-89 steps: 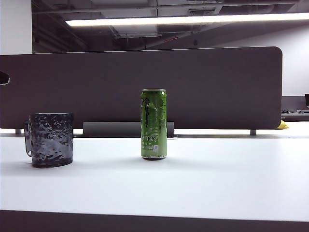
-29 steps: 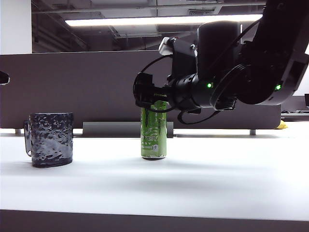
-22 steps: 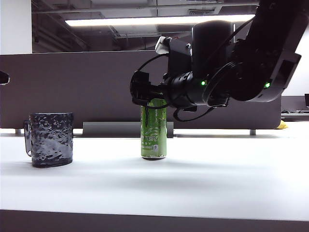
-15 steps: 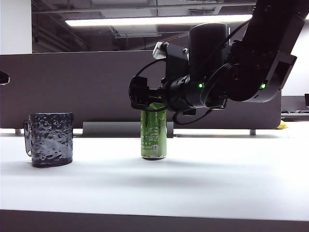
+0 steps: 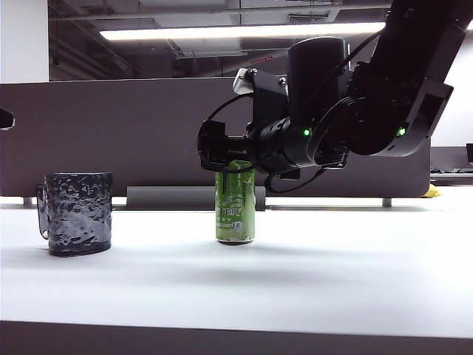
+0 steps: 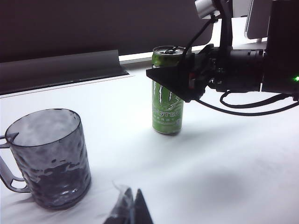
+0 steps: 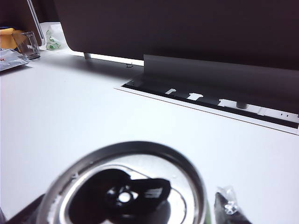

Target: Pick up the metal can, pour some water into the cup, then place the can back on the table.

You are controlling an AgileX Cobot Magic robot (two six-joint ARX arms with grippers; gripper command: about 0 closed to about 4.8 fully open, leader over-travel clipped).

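While the can (image 5: 235, 209) stands upright on the desk (image 5: 295, 281), well apart from the cup (image 5: 76, 213), the right hand (image 5: 222, 146) hides its rim, fingers spread wide and not gripping. Only the left hand's (image 6: 128, 210) tips show; it is shut and empty.

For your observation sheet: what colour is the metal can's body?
Bright green with a black claw-mark logo; the metal can shows best in the left wrist view.
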